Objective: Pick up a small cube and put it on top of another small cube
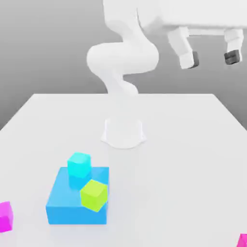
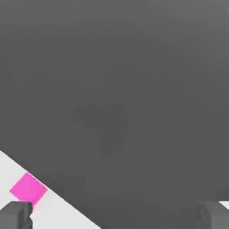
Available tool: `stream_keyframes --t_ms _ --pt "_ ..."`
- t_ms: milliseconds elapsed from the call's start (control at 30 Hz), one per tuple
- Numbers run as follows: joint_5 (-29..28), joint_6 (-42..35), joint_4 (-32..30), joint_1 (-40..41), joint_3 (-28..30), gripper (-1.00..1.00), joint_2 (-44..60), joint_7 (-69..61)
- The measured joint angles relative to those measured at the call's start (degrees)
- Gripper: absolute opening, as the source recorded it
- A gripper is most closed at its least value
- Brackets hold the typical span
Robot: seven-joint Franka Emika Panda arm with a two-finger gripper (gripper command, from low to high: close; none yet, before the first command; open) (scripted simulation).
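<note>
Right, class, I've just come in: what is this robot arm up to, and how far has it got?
The arm's gripper hangs open and empty, high above the white table. On a large blue block sit a cyan cube and a green cube. One magenta cube lies at the exterior view's left edge, another in the bottom right corner. Nothing has been picked up yet.

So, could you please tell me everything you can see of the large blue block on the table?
The large blue block is a flat, square slab of plain, matte bright blue, unmarked. It lies flat on the white table, toward the exterior view's lower left. A cyan cube sits on its far edge and a green cube, turned a little, rests at its near right part. A magenta cube stands apart at its left. The gripper hangs open high above, far from it.
</note>
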State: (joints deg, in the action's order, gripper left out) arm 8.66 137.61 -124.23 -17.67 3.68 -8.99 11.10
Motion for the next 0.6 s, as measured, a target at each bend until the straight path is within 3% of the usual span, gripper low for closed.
stream_keyframes --t_ms 300,600 --pt "-0.7 3.4 3.7 -5.0 -3.0 0.0 18.3 -14.2" --pt "-9.0 7.3 7.3 -9.4 -5.4 0.0 35.9 -23.3"
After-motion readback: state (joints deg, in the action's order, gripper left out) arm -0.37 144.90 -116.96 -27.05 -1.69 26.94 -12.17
